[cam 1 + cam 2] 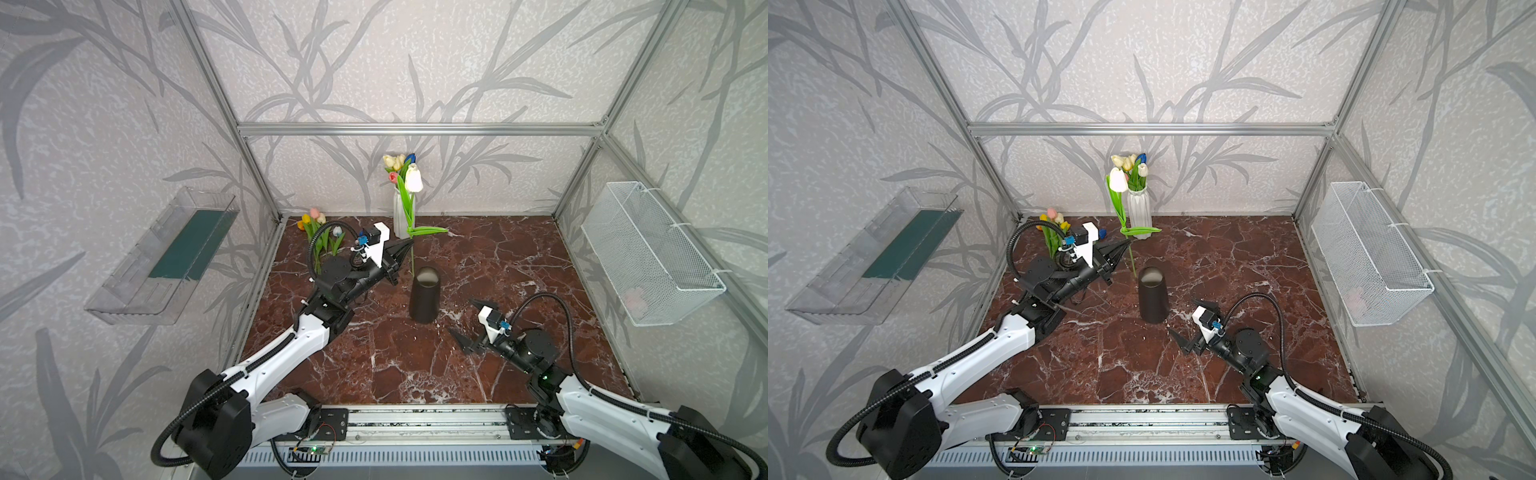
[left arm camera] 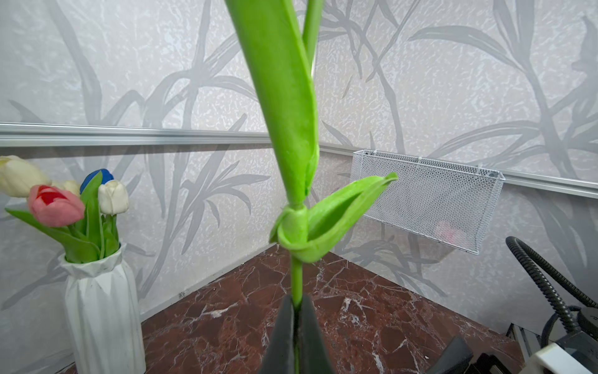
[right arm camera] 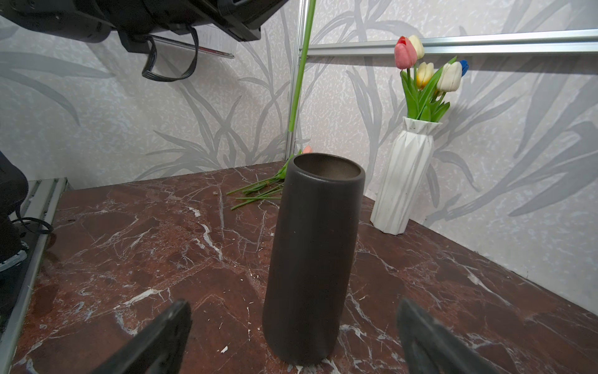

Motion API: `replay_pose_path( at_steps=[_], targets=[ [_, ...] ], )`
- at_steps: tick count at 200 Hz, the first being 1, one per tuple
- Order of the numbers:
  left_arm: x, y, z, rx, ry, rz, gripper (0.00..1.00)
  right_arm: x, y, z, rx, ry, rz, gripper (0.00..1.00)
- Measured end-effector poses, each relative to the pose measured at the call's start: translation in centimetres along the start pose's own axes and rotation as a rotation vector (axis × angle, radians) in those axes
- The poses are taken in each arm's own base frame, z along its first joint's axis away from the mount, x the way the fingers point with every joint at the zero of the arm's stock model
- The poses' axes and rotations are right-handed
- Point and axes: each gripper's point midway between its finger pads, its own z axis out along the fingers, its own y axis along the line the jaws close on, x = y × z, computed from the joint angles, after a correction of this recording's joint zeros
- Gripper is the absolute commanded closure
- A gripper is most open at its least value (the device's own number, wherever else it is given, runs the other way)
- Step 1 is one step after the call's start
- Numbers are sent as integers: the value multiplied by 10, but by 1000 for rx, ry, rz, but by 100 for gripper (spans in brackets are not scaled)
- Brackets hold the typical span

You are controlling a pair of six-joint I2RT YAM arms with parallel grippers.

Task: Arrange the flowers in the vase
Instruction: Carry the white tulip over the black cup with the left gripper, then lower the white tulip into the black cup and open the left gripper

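Two arms share a red-brown marble tabletop (image 1: 415, 365), boxed in by aluminium framing (image 1: 415, 129) and grey leaf-patterned walls (image 1: 498, 62). Starting at 9 o'clock, I see a clear plastic tray (image 1: 166, 257) fixed to the wall. At 11 o'clock, in the back corner, loose tulips (image 1: 318, 232) lie on the marble, partly hidden from me by the cable and wrist of the left arm (image 1: 291, 353). My left gripper (image 1: 406, 245) is clamped tight on the stem of a white tulip (image 1: 409, 208), held upright with one leaf (image 1: 430, 230) bent sideways above the grip. The stem's foot hangs near the 11 o'clock side of the black vase (image 1: 424, 297), not inside it. At 12 o'clock, against the back wall, a white vase (image 1: 399, 220) holds a bunch of tulips (image 1: 397, 162); in both top views the held flower crosses in front of it. The black vase stands upright mid-table. At its 4 o'clock my right gripper (image 1: 462, 316) sits low with jaws spread wide, holding nothing. At 3 o'clock a white wire basket (image 1: 652, 253) hangs on the wall with a pale pink object (image 1: 633, 301) inside, too blurred to name. Only the left wrist view shows the fingers (image 2: 281, 330) pinching the stem. Only the right wrist view shows the black vase between the open jaws, touching neither, with cut stem ends (image 3: 255, 194) lying behind it.
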Motion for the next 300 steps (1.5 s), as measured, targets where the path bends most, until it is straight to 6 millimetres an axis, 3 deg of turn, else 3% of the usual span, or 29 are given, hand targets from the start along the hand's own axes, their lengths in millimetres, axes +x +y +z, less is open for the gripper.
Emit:
replay_pose_path(
  at_steps=[89,115,155,175,224,250,275,292,300],
  targets=[
    [47,0,28,49,32,-73,100,0,0,0,0,-2,0,1],
    [62,-9,26,64,71,-39,100,-1,0,0,0,-2,-1,1],
    [104,-15,13,53,186,-18,100,0,0,0,-1,1,0,1],
    [116,-13,9,44,227,-17,85,3,0,1,-2,10,2,1],
    [127,-11,6,32,275,14,58,4,0,1,-3,13,3,1],
    [127,-11,1,25,303,41,55,3,0,1,-2,11,2,1],
    [115,-9,-7,14,312,82,54,0,0,0,-1,3,0,1],
    [98,-5,-12,-2,299,109,39,0,0,0,-1,3,0,1],
    [88,-3,-15,-14,285,124,37,1,0,1,-1,3,0,1]
  ],
)
